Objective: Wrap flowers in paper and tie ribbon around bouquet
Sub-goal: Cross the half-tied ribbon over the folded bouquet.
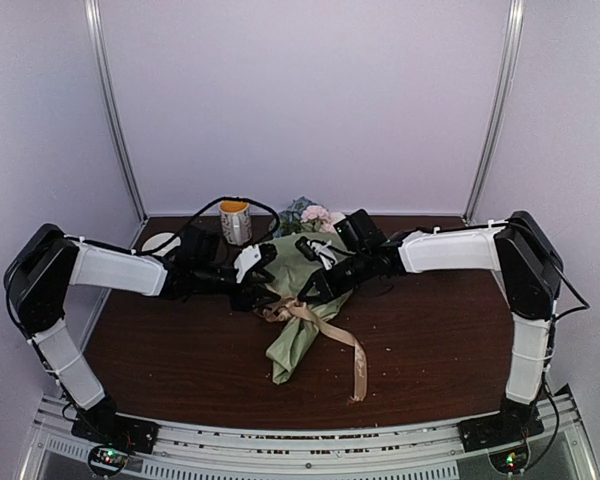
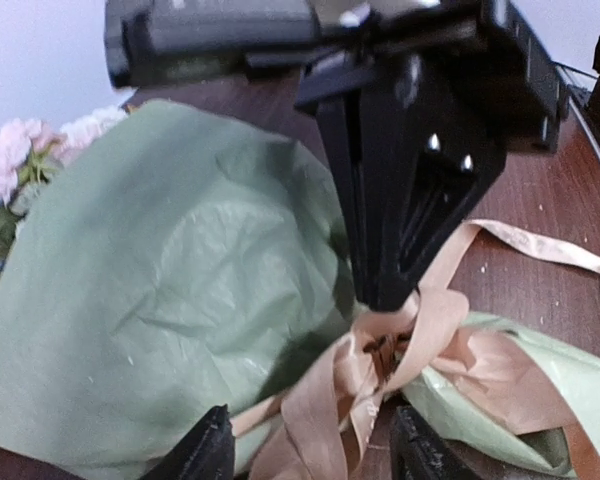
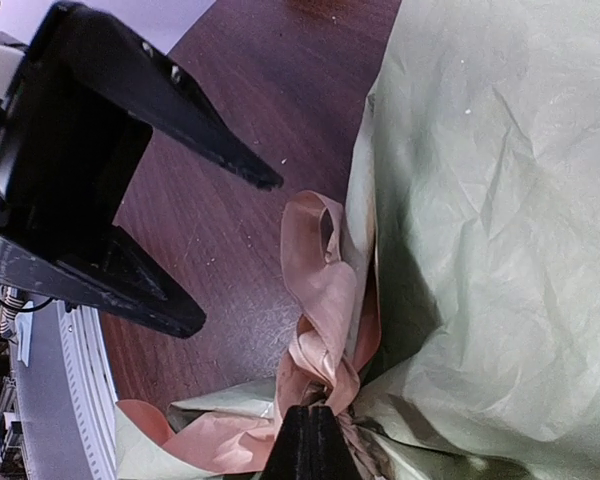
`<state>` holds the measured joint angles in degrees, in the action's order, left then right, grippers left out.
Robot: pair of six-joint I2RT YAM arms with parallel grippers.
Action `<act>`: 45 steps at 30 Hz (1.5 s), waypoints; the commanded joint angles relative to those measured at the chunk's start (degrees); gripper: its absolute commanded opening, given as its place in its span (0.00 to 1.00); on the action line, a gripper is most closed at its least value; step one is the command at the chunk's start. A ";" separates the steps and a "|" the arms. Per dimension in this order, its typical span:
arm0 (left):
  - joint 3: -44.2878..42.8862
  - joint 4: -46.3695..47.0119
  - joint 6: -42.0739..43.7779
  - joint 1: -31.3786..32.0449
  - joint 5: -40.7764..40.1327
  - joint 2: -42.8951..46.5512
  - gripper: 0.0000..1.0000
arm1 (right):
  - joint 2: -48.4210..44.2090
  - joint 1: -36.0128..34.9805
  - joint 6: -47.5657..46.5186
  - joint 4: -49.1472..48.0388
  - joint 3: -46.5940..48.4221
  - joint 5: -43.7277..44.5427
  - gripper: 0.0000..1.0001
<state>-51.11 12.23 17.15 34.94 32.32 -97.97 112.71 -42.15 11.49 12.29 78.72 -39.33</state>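
Writing: the only candidate is the pale cylindrical mug (image 1: 235, 222) with a yellow-orange top, at the far edge of the dark brown wooden table (image 1: 440, 340). Its side is too small to read.

Bouquet (image 1: 290, 350), a cone of crinkled sage-green paper (image 3: 500, 200), lies mid-table with its narrow end toward the arm bases. Pink and white blooms (image 1: 316, 214) sit at the far wide end, just right of the mug. A flat beige-tan ribbon (image 3: 325, 290) is wrapped round the cone's waist in loose loops. One long tail runs over the table toward the near right.

Right gripper (image 3: 310, 425): jaws closed, pinching the ribbon at the knot, right against the paper.

Left gripper (image 3: 230, 250): jaws apart, holding nothing, pointing at the ribbon loop from the left. Its upper fingertip is just beside the loop, not touching. In its own wrist view the loops lie between its two fingers (image 2: 208, 452), with the right gripper directly opposite.
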 commanded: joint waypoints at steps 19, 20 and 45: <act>-11.75 1.02 4.60 3.62 8.14 -13.16 0.51 | -4.54 -0.65 0.73 -6.73 -4.80 1.31 0.00; -11.64 1.07 4.76 3.99 7.67 -13.33 0.51 | -4.61 -0.67 0.73 -6.74 -4.90 1.40 0.00; -8.67 6.20 2.18 6.06 -6.80 -13.76 0.00 | -7.42 -1.25 1.01 -6.59 -7.61 -0.25 0.06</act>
<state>-61.45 13.54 21.50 41.39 28.03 -111.98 107.94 -43.13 12.69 5.48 70.74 -38.48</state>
